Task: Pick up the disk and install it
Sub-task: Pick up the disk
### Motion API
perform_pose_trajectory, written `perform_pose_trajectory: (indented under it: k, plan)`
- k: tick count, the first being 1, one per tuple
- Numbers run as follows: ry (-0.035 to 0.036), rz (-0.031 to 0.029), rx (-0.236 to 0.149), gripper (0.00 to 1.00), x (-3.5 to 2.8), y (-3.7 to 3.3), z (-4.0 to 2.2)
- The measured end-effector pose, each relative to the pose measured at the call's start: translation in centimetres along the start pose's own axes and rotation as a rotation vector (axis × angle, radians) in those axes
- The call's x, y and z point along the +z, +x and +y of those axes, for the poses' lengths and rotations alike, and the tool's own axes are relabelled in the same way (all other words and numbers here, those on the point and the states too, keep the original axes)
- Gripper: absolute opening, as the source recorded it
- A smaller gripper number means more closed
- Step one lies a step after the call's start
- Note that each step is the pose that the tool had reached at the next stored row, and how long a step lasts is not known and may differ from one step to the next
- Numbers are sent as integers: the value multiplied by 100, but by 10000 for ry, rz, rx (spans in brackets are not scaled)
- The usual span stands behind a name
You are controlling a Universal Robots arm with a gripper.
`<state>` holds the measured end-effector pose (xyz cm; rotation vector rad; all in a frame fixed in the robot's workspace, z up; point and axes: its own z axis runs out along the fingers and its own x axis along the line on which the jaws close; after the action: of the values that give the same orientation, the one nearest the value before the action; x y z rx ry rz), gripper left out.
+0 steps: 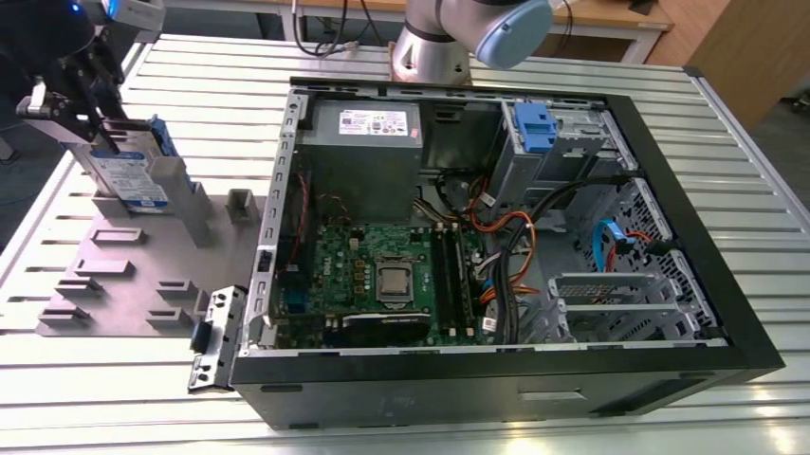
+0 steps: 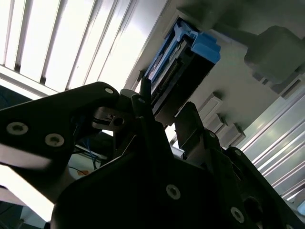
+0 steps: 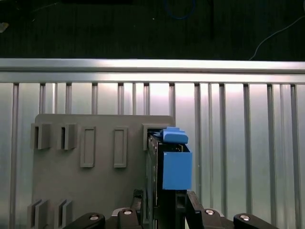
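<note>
At the exterior view's left, the black two-finger gripper [image 1: 112, 133] is hanging from the arm's dark wrist and is pointing down over the flat grey plastic fixture plate with raised blocks [image 1: 139, 275], while the arm's grey base column [image 1: 437, 47] is standing further to the exterior view's right, behind the computer. The gripper's fingers [image 3: 193, 210] are part open around the upper part of the disk [image 1: 129, 180], one on each side of it. This flat rectangular silver-metal disk is standing on its edge, almost upright, at the far part of the plate, with its lower end down among the grey posts. It is showing a white-and-blue label on its face, and a blue plastic rail is running along its edge; in both wrist views the blue handle [image 3: 174, 171] [image 2: 202, 45] is sticking out beyond the gripper [image 3: 166, 205]. The plate is lying on the slatted aluminium table [image 1: 127, 379]. To the exterior view's right, well apart from the disk, the open black computer case [image 1: 506, 379] is lying on its side.
</note>
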<state>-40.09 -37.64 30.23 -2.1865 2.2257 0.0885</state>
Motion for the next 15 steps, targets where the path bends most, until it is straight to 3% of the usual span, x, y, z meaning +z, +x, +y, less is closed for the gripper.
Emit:
perform_pose_trajectory:
  k: [3,15]
  plan:
    - [41,-1,-20,47,1,1,5]
    - [46,-3,74,47,16,-4,-7]
